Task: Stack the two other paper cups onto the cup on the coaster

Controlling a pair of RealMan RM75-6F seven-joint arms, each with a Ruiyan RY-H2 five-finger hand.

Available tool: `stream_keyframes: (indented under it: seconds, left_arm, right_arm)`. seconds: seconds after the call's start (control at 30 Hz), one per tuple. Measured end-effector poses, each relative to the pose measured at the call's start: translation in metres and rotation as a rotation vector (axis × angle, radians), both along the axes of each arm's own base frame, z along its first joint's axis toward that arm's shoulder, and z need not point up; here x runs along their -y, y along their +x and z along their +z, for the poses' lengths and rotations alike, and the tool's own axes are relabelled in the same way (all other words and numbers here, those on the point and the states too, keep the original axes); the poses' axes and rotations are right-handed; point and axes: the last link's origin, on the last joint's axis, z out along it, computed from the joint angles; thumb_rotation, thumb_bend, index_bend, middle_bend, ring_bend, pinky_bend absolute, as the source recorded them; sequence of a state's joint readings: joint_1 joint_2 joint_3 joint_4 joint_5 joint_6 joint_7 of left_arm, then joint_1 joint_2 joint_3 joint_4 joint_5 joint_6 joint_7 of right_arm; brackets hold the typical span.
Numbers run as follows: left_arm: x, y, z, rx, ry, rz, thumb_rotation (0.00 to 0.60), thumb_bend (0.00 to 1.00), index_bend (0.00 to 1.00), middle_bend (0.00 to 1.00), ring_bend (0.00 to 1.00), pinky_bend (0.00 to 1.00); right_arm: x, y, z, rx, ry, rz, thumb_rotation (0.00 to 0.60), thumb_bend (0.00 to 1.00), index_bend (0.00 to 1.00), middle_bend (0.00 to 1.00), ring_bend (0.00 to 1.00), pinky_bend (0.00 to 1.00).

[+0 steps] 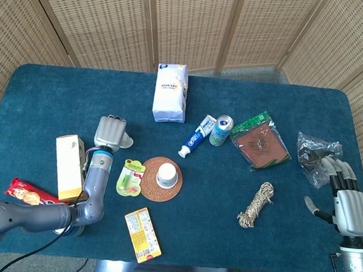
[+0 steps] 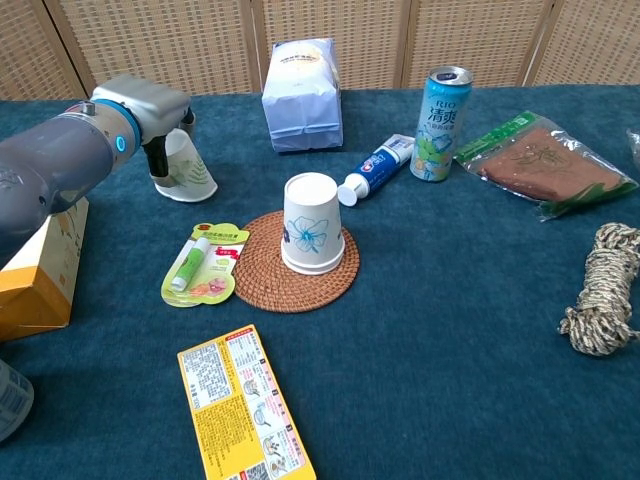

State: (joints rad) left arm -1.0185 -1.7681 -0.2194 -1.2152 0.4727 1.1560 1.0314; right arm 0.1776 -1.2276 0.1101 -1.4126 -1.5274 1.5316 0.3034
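Table (image 1: 45,92) holds clutter; left hand (image 1: 110,131) sits over the loose paper cup (image 2: 188,170) far-left of the coaster (image 2: 262,287), fingers curled around it, grip looks closed on the cup but contact is partly hidden; right hand (image 1: 344,201) rests open at the table's right edge, holding nothing. Step looks like the first pickup; target cup (image 2: 312,237) stands upside-down on the coaster; next move needs a firm lift, carry right, and alignment over it; second loose cup not clearly visible.

White paper cup (image 2: 313,236) with blue flower print; brown woven coaster (image 2: 262,283).
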Motion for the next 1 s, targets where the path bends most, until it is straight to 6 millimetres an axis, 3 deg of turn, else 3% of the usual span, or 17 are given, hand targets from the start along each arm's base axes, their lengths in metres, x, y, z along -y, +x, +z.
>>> stream_keyframes:
  seconds: [0.3,0.5,0.77,0.87,1.0]
  left_arm:
    - [0.01,0.009,0.015,0.086,-0.025,0.002,0.6,0.26,0.45,0.41,0.38,0.6]
    - [0.021,0.023,0.047,0.169,-0.05,0.001,0.6,0.26,0.45,0.41,0.38,0.6]
    - [0.036,0.044,0.106,0.259,-0.057,-0.002,0.6,0.25,0.44,0.4,0.38,0.59]
    - [0.043,0.053,0.118,0.295,-0.071,0.002,0.6,0.25,0.44,0.4,0.38,0.59]
    - [0.05,0.068,0.119,0.343,-0.111,-0.01,0.6,0.25,0.43,0.4,0.38,0.59]
  right_arm:
    - [-0.001,0.0,-0.004,-0.01,0.016,-0.001,0.6,0.31,0.04,0.0,0.0,0.1]
    - [-0.002,0.002,-0.007,-0.014,0.022,-0.001,0.6,0.31,0.04,0.0,0.0,0.1]
    - [-0.003,0.003,-0.011,-0.021,0.034,0.002,0.6,0.32,0.04,0.0,0.0,0.1]
    - [-0.003,0.004,-0.013,-0.019,0.039,0.005,0.6,0.32,0.04,0.0,0.0,0.1]
    - [-0.003,0.005,-0.015,-0.019,0.045,0.01,0.6,0.32,0.04,0.0,0.0,0.1]
